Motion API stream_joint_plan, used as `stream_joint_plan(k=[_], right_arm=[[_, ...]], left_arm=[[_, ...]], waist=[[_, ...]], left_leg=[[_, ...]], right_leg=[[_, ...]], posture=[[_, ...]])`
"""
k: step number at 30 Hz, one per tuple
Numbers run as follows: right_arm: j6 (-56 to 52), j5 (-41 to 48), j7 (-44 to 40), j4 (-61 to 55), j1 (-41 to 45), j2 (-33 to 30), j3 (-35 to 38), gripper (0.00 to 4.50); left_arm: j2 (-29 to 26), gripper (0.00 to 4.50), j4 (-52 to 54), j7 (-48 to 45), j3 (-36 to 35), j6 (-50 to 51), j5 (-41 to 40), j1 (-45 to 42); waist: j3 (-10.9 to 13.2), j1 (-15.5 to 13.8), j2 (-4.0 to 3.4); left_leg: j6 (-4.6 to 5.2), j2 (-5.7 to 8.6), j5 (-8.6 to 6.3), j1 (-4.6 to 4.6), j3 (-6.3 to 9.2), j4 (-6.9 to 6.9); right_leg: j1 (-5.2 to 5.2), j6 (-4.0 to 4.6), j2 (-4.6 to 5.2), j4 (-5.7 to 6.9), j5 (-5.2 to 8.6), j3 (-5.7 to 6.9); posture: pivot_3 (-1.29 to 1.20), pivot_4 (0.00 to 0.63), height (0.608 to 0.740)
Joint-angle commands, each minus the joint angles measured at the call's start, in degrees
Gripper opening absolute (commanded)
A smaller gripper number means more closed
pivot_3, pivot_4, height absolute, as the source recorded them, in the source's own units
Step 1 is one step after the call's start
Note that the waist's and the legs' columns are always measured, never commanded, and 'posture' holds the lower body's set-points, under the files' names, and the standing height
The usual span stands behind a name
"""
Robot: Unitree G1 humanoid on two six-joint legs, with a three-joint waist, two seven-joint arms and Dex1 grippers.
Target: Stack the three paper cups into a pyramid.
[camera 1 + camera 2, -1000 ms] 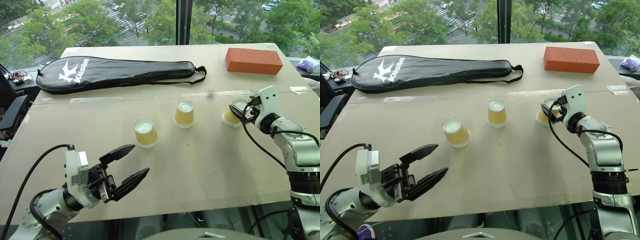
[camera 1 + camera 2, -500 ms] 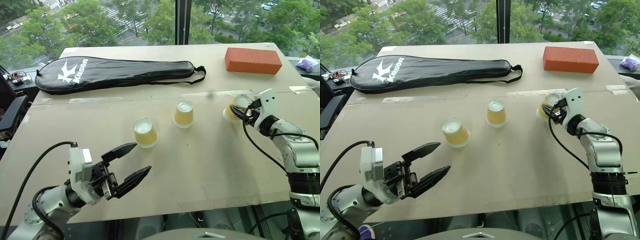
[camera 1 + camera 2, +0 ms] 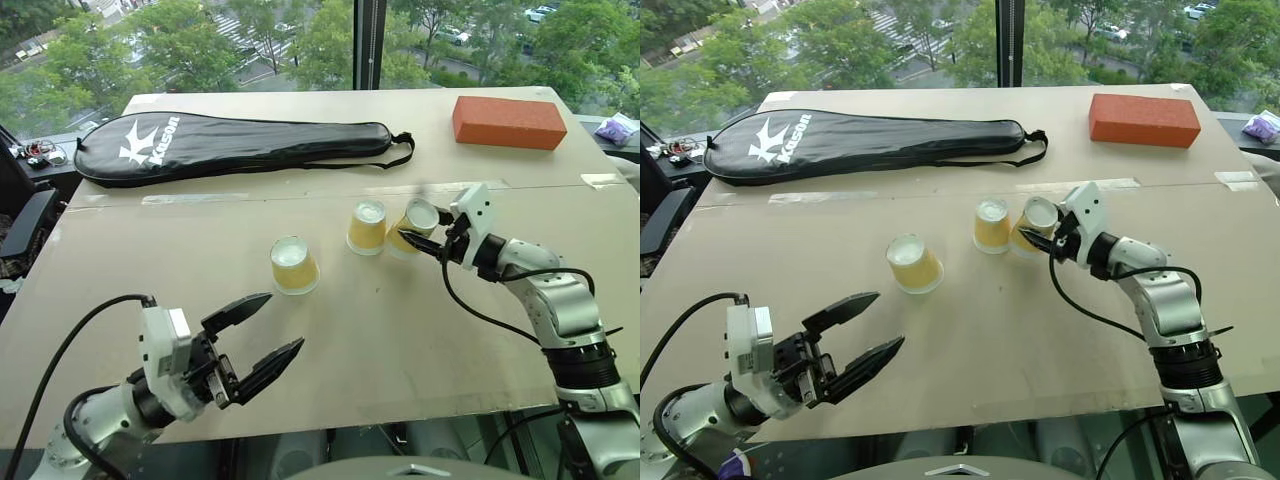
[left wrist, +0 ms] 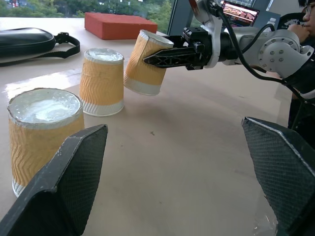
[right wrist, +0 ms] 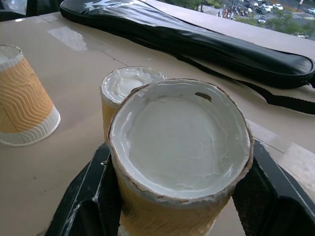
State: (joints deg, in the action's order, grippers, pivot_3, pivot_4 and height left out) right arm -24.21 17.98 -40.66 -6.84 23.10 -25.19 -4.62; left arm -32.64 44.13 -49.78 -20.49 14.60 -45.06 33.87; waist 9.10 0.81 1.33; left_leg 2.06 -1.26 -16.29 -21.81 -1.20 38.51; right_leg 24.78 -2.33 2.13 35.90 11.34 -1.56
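Three yellow-orange paper cups are upside down on the brown table (image 3: 400,330). The left cup (image 3: 293,265) and the middle cup (image 3: 367,227) stand upright on their rims, a hand's width apart. My right gripper (image 3: 420,232) is shut on the third cup (image 3: 414,222), which is tilted and sits right beside the middle cup. Its white base (image 5: 179,140) faces the right wrist camera, with a black finger (image 5: 93,196) on each side. Whether its rim touches the table I cannot tell. My left gripper (image 3: 283,322) stands open near the front edge, short of the left cup (image 4: 42,130).
A black racket case (image 3: 240,145) lies across the far left of the table. An orange brick (image 3: 508,121) rests at the far right corner, with a small purple object (image 3: 617,127) beyond it. A person (image 4: 309,14) is at the table's right side.
My right gripper closed on the right-hand cup and carried it left, tilted, up to the middle cup. The left gripper stayed open in place.
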Motion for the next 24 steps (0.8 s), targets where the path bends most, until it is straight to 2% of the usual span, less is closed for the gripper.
stream_joint_plan(k=[1,14,24], right_arm=[[2.57,-1.29,-0.98,0.42,1.22,-0.31,-0.49,2.20],[7.64,-6.58,0.26,8.95,5.03,1.58,-1.76,2.20],[8.20,-7.57,-1.12,10.48,5.84,1.64,-2.25,2.20]], left_arm=[[0.46,4.50,2.58,-0.11,-1.20,-1.69,-0.54,0.99],[0.95,4.50,2.20,0.02,-0.60,-2.92,0.45,1.97],[1.15,4.50,2.01,1.19,0.31,-2.56,0.83,0.83]], waist=[[0.00,-0.01,0.00],[0.00,0.06,0.00],[0.00,0.04,0.00]], left_leg=[[0.00,0.01,0.00,0.01,-0.01,0.00],[0.00,0.00,0.00,0.00,-0.06,0.00],[0.00,0.00,0.00,0.01,-0.06,0.00]], right_leg=[[0.00,0.00,0.00,0.00,0.00,0.00],[0.00,0.01,-0.08,0.03,0.00,0.08],[0.00,0.01,-0.08,0.04,-0.01,0.08]], posture=[[0.00,0.150,0.740],[0.00,0.150,0.740],[0.00,0.150,0.740]])
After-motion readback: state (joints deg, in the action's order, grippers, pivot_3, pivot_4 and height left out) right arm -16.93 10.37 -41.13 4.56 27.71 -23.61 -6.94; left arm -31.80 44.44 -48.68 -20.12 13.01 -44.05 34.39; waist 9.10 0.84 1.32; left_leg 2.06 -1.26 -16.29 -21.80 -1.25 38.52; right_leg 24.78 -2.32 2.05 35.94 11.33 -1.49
